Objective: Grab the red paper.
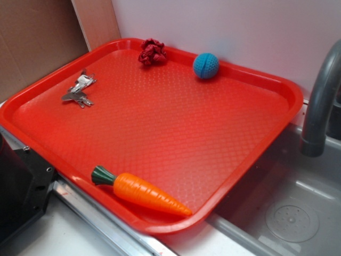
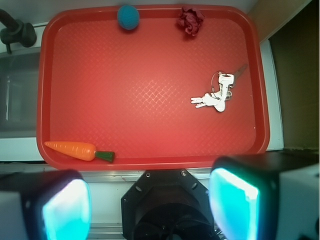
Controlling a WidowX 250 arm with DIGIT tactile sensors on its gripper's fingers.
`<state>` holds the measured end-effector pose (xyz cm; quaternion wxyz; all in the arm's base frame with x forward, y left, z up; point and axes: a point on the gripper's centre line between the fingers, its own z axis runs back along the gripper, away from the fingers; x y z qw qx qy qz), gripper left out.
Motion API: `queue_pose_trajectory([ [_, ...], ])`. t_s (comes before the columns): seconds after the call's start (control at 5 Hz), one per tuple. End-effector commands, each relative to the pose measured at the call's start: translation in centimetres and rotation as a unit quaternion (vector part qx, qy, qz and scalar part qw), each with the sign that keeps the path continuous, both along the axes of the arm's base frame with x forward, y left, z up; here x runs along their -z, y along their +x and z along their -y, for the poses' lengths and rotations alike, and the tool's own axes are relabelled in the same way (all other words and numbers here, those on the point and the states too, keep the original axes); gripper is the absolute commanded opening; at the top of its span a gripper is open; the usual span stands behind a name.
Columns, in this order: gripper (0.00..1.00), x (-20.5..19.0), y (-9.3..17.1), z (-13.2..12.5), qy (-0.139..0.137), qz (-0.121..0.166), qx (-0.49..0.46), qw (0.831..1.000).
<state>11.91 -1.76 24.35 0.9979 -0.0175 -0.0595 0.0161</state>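
Tray [image 1: 48, 88]: large, bright red plastic, with a diamond-textured floor; most of both views is filled by it. In the exterior view it is seen lying at an angle beside a grey sink [image 1: 298, 213].

Red paper [image 1: 152, 52]: small, dark red crumpled wad, found at the top centre of the exterior frame, against the tray's rim. In the wrist view it is seen at the upper right [image 2: 190, 20], again at the rim. Nothing is touching it.

Blue ball [image 1: 205, 65]: knitted; placed near the wad along the same rim, apart from it. In the wrist view it is at the top, left of centre [image 2: 128, 16].

Keys [image 1: 79, 89]: a silvery bunch, seen at the left of the exterior frame and right of centre in the wrist view [image 2: 216, 95].

Carrot [image 1: 139, 191]: orange toy with a green top, laid along the tray's rim at the bottom of the exterior frame; at the lower left in the wrist view [image 2: 80, 150].

Faucet [image 1: 319, 101]: grey, curved, at the right edge of the exterior frame.

Gripper [image 2: 150, 205]: only shown in the wrist view, at the bottom of the frame. Its two fingers [image 2: 65, 210] are spread wide apart with nothing held between them. It is kept well away from the wad, outside the tray's rim.
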Motion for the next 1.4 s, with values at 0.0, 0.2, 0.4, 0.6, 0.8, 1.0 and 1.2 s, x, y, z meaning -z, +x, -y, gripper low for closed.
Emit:
queue_pose_trajectory([
  [0.0,1.0,0.0,0.0,0.0,0.0,0.0,0.0,1.0],
  [0.2,1.0,3.4,3.0,-4.2,0.065,-0.018,-0.081,0.994],
  [0.4,1.0,8.1,7.5,-7.0,0.068,0.029,-0.107,0.991],
  [0.6,1.0,12.5,12.1,-7.8,0.09,0.054,-0.1,0.989],
  [0.8,1.0,10.8,11.2,-6.1,0.094,0.042,-0.104,0.989],
  [1.0,1.0,10.8,11.2,-6.1,0.094,0.042,-0.104,0.989],
  [1.2,1.0,10.8,11.2,-6.1,0.094,0.042,-0.104,0.989],
])
